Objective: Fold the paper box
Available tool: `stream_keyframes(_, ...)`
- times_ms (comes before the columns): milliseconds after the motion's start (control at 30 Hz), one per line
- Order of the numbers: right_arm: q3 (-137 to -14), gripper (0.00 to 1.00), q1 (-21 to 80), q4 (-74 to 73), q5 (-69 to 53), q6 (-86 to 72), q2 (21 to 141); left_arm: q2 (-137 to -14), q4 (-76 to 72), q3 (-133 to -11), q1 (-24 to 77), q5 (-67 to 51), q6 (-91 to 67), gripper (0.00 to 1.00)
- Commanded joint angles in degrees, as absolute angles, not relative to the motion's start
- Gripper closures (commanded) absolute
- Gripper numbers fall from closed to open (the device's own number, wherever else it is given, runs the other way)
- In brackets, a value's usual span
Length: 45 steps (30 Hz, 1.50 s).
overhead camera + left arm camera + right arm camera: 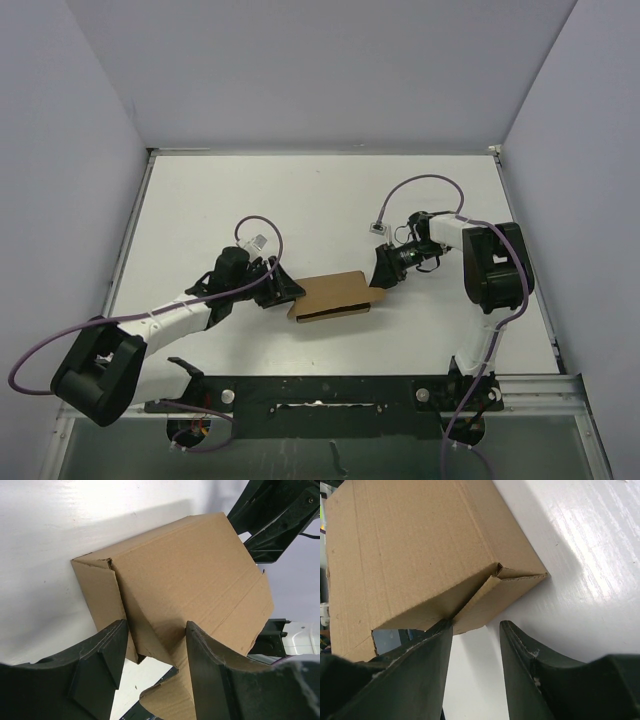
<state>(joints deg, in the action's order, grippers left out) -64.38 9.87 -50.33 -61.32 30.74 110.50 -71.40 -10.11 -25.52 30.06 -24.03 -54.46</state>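
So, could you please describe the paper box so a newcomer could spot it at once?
On the white table, look toward the near edge, between the left tool and the right tool. The paper box lies there: the only brown cardboard thing, both end flaps ajar.

No text, label or number is readable; the paper box (pixel 330 297) looks plain brown, as far as visible.
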Motion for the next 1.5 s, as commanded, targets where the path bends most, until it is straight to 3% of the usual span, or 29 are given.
stream_keyframes(0, -65.8, 0.57, 10.4, -49.9, -62.1, 30.1, 111.2, -72.3, -10.7, -27.9, 30.5, -23.2, -54.0, 0.52)
stream_keyframes(333, -65.2, 0.52, 12.1, -47.5, -62.3, 27.6, 109.2, -72.4, -11.2, -28.0, 30.5, -24.0, -54.0, 0.52)
stream_keyframes(667, -65.1, 0.61, 6.2, -48.3, -57.4, 28.2, 107.3, -71.2, -7.6, -27.9, 30.0, -22.3, -52.4, 0.53)
stream_keyframes(1200, -64.3, 0.62, 1.3, -48.5, -54.1, 33.1, 94.0, -67.7, -6.4, -29.1, 28.8, -24.0, -50.9, 0.55)
stream_keyframes(1467, -63.5, 0.85, 2.6, -50.5, -63.3, 40.3, 83.9, -64.2, -8.3, -30.7, 32.5, -25.1, -51.3, 0.62)
